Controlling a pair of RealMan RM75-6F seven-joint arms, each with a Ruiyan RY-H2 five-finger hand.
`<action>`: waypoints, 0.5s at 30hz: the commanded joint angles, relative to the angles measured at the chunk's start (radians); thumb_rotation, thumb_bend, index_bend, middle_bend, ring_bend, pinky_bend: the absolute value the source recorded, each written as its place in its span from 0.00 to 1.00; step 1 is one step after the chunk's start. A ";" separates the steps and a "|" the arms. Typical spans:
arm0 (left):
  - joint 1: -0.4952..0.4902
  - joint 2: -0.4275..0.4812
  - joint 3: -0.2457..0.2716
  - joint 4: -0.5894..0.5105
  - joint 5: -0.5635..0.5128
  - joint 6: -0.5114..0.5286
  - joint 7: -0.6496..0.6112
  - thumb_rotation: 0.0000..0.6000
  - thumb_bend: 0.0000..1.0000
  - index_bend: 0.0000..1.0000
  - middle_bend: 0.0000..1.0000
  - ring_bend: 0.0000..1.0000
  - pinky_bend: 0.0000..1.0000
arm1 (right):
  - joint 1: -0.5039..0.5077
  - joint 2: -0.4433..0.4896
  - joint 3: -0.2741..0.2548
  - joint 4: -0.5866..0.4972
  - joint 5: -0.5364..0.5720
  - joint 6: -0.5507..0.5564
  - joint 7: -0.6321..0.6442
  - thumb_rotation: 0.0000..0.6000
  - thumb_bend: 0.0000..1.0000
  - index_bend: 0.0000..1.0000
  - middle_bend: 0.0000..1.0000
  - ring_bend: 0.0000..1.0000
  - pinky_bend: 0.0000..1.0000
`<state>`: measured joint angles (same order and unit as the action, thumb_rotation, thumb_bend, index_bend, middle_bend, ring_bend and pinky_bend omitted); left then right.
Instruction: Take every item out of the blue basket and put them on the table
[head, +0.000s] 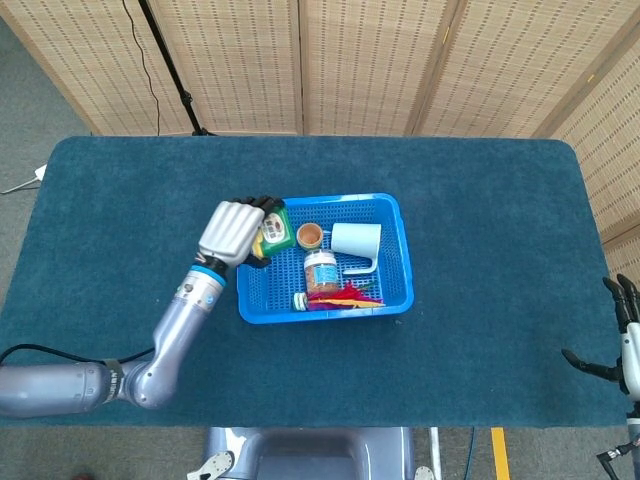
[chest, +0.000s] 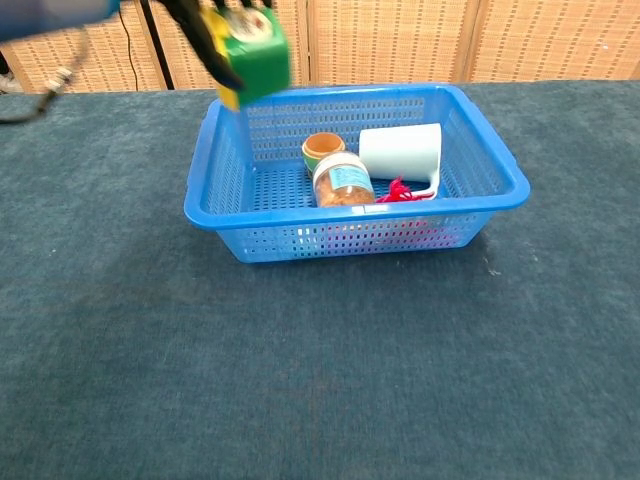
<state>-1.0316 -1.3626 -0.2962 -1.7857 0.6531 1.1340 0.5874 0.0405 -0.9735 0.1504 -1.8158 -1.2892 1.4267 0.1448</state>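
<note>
My left hand (head: 232, 232) grips a green and yellow tape measure (head: 273, 230) and holds it high above the left rim of the blue basket (head: 390, 214). In the chest view the tape measure (chest: 253, 55) hangs above the basket's (chest: 350, 243) back left corner, with dark fingers (chest: 208, 38) around it. Inside the basket lie a white mug (head: 355, 241) on its side, a small brown cup (head: 309, 236), a jar with a blue label (head: 319, 272) and red and yellow feathers (head: 343, 296). My right hand (head: 622, 335) stays at the far right edge, fingers spread, holding nothing.
Dark teal cloth covers the table (head: 480, 200), with wide bare areas to the left and right of the basket. Wicker screens (head: 380, 60) stand behind the table. A black stand (head: 170, 60) rises at the back left.
</note>
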 joint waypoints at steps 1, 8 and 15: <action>0.098 0.113 0.015 -0.054 0.056 0.037 -0.085 1.00 0.24 0.36 0.31 0.37 0.56 | -0.003 0.002 -0.005 -0.006 -0.010 0.004 0.002 1.00 0.00 0.00 0.00 0.00 0.00; 0.236 0.189 0.085 0.026 0.136 -0.022 -0.283 1.00 0.24 0.35 0.31 0.37 0.56 | -0.006 -0.001 -0.016 -0.015 -0.034 0.012 -0.013 1.00 0.00 0.00 0.00 0.00 0.00; 0.340 0.114 0.154 0.235 0.261 -0.095 -0.505 1.00 0.23 0.35 0.31 0.36 0.56 | -0.002 -0.011 -0.024 -0.019 -0.041 0.009 -0.041 1.00 0.00 0.00 0.00 0.00 0.00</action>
<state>-0.7412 -1.2095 -0.1801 -1.6386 0.8595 1.0807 0.1637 0.0373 -0.9818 0.1280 -1.8339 -1.3298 1.4368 0.1084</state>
